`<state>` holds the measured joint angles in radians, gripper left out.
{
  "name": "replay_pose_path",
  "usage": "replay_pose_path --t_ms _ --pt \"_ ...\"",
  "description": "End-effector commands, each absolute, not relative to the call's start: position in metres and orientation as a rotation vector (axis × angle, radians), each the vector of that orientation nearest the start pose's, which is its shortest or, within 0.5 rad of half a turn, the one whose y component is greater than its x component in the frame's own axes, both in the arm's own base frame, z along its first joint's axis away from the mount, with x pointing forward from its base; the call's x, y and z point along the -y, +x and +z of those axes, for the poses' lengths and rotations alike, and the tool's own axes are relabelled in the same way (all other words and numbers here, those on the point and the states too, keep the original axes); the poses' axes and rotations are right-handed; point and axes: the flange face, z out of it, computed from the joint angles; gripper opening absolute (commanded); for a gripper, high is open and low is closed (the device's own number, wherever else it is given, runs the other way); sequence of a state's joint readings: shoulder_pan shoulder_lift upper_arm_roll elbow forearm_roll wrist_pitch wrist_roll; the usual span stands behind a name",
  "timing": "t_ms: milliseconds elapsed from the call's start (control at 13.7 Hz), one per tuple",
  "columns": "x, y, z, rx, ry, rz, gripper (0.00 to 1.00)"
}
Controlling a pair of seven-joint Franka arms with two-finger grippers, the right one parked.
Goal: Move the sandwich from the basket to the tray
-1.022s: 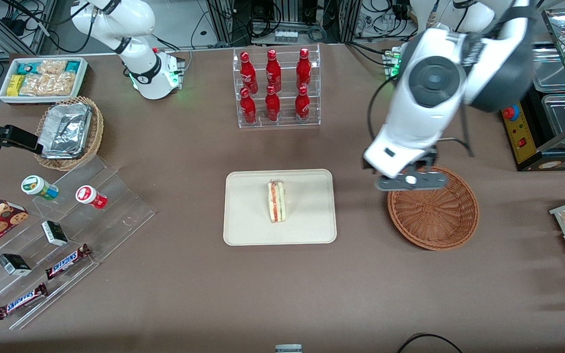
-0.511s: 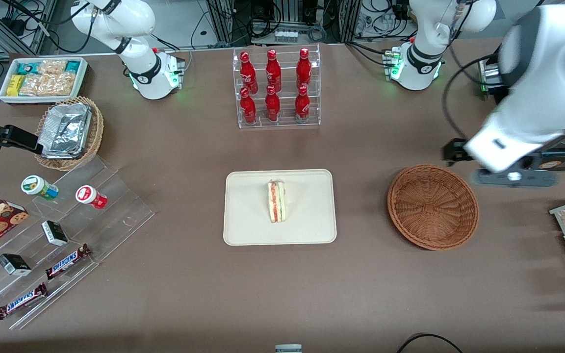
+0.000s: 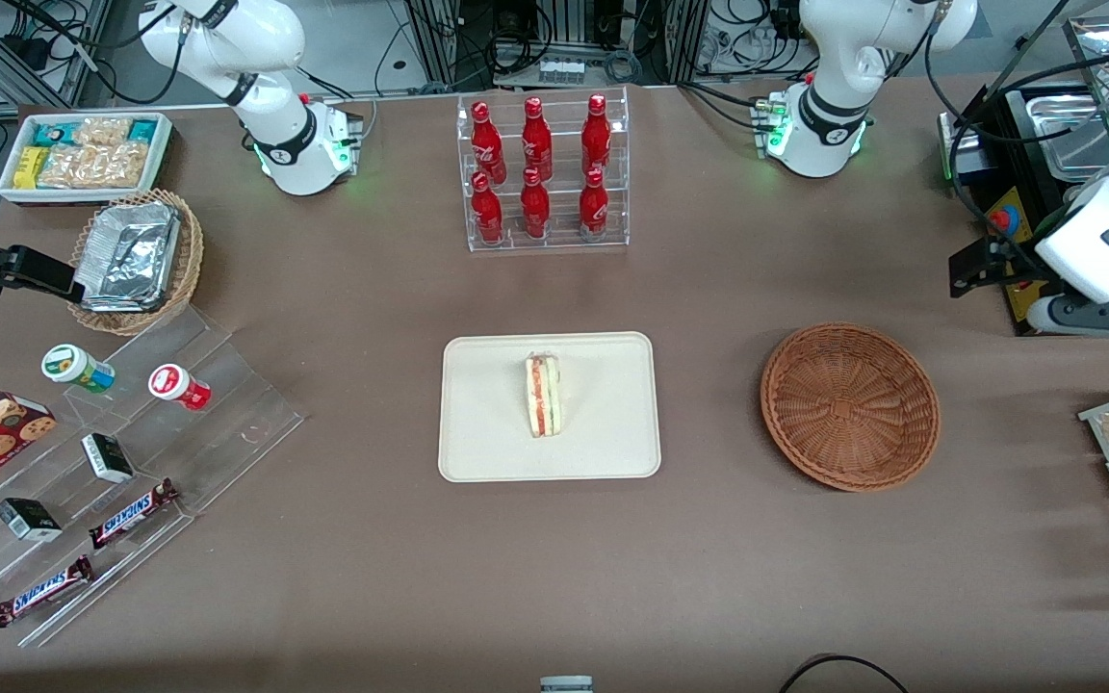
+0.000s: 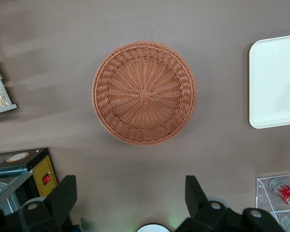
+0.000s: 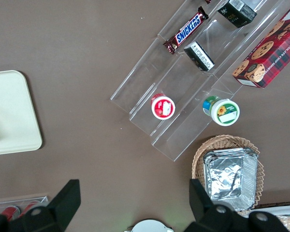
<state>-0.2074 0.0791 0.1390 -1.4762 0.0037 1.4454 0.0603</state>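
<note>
Basket [image 3: 850,406] reddish-brown wicker weave. Tray [image 3: 487,414] cream. Sandwich [image 3: 543,395] pale, red, orange, green stripes. Pincer [image 4: 130,200] black. Desk [image 3: 554,558] brown.

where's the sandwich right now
In the front view the sandwich lies on the cream tray, beside the empty wicker basket. The open gripper is off toward the working arm's end.

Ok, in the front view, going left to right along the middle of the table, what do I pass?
Foil-packet basket → tray holding the sandwich → empty basket → open pincer, at the working arm's end.
</note>
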Motion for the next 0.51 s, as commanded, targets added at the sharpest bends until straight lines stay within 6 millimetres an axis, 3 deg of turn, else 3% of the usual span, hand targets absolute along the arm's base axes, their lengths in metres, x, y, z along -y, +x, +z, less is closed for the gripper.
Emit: replay_pose_path --t_ms 0,438 --pt "0.028 0.548 0.624 -0.189 -3.126 0.185 0.99" --pt "0.024 0.55 0.633 -0.152 -3.114 0.204 0.99"
